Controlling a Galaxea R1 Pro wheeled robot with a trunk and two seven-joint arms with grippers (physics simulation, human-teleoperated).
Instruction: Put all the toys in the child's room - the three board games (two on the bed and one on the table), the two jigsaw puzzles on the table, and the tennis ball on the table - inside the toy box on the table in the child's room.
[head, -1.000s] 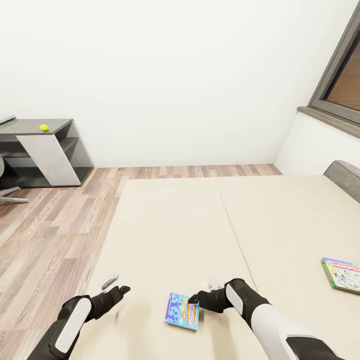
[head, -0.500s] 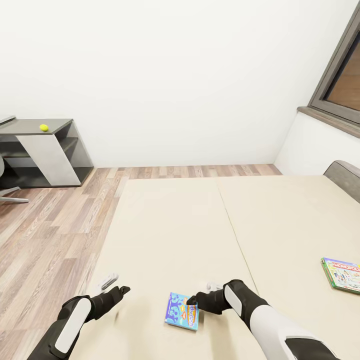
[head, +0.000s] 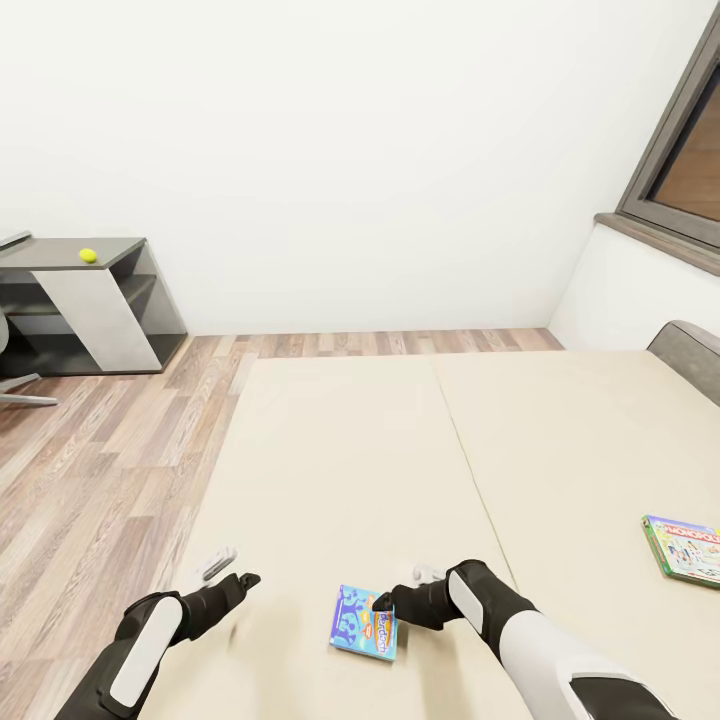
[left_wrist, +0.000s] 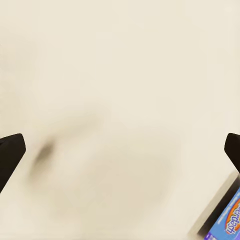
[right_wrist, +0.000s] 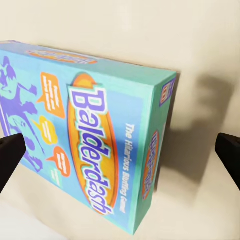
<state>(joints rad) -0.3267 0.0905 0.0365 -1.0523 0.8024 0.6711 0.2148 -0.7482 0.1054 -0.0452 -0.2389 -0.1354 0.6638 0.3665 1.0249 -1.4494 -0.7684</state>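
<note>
Two board games (head: 365, 622) (head: 684, 548) on one bed (head: 400, 470); one tennis ball (head: 88, 255).

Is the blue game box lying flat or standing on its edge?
Lying flat: the blue game box rests face-up on the bed, its Balderdash cover facing the right wrist camera.

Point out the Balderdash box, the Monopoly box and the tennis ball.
Balderdash box (right_wrist: 85, 150), right wrist view, on its lid's title.
Monopoly box (head: 686, 549), head view, on its lid.
tennis ball (head: 88, 255), head view, its middle.
</note>
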